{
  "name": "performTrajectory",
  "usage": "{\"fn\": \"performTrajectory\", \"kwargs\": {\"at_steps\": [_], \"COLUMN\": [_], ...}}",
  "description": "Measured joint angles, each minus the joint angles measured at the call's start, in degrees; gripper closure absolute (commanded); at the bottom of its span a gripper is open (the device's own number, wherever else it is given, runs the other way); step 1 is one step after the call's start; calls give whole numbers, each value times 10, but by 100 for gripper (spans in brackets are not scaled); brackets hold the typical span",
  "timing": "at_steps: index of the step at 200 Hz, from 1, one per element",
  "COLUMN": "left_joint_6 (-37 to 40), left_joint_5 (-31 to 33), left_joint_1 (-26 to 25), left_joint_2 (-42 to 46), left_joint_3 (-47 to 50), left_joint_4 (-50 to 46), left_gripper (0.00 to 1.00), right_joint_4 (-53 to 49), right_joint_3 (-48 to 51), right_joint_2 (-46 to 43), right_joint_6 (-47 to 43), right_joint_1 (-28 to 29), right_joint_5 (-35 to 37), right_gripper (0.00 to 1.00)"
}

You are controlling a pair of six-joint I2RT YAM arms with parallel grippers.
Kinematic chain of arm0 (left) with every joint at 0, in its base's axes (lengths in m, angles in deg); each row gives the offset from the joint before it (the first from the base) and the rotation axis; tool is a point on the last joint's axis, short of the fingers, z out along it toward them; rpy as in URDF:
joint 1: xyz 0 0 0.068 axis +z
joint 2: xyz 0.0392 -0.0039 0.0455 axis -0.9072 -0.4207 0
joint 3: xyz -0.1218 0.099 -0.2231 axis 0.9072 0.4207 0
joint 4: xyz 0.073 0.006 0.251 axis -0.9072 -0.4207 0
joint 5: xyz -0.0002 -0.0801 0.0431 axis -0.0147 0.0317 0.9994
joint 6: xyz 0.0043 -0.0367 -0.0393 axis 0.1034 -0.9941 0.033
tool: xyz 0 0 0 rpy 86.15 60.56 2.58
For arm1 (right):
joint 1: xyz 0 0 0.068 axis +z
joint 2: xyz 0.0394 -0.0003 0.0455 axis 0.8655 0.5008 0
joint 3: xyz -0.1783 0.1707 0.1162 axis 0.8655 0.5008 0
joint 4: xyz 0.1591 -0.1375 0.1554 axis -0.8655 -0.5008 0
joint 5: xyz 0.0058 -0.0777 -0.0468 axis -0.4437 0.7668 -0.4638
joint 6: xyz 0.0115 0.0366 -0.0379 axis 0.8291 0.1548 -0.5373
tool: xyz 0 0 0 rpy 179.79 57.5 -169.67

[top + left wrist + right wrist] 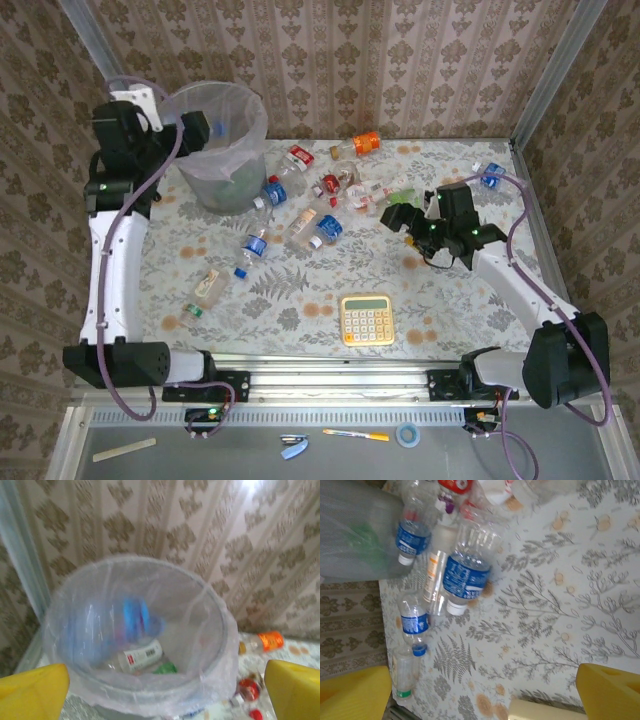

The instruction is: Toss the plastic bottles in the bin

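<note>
The left gripper (193,127) is held over the rim of the bin (250,115), jaws wide apart, nothing between them. In the left wrist view a blurred blue-labelled bottle (135,620) is seen inside the bin mouth and judged to be dropping. A white-labelled bottle (142,656) and a green item (165,668) lie at the bin's bottom. The remaining plastic bottles (320,190) are scattered on the table (450,300) right of the bin, a few on its near side. The right gripper (398,213) is spread open and empty, well right of the bin, just past the cluster. A white-capped blue-labelled bottle (465,577) lies bin-ward of it, long axis across the finger line. The right arm is judged nearer for the next pick. The yellow calculator (367,319) is to be left alone.
</note>
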Motion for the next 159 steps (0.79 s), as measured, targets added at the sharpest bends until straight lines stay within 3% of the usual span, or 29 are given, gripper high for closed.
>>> {"fn": "performTrajectory", "kwargs": {"at_steps": [27,90,159], "left_joint_6": [2,3,3], "left_joint_5": [-18,-37,-69], "left_joint_1": [0,0,0], "left_joint_2": [58,273,312], "left_joint_3": [57,80,191], "left_joint_4": [-17,-74,-219], "left_gripper": [0,0,0], "right_joint_4": [-2,-1,7], "right_joint_3": [11,13,23], "right_joint_2": [0,0,0], "right_joint_6": [-1,0,-1], "right_joint_1": [0,0,2], "right_joint_5": [-8,-17,-22], "right_gripper": [4,4,1]}}
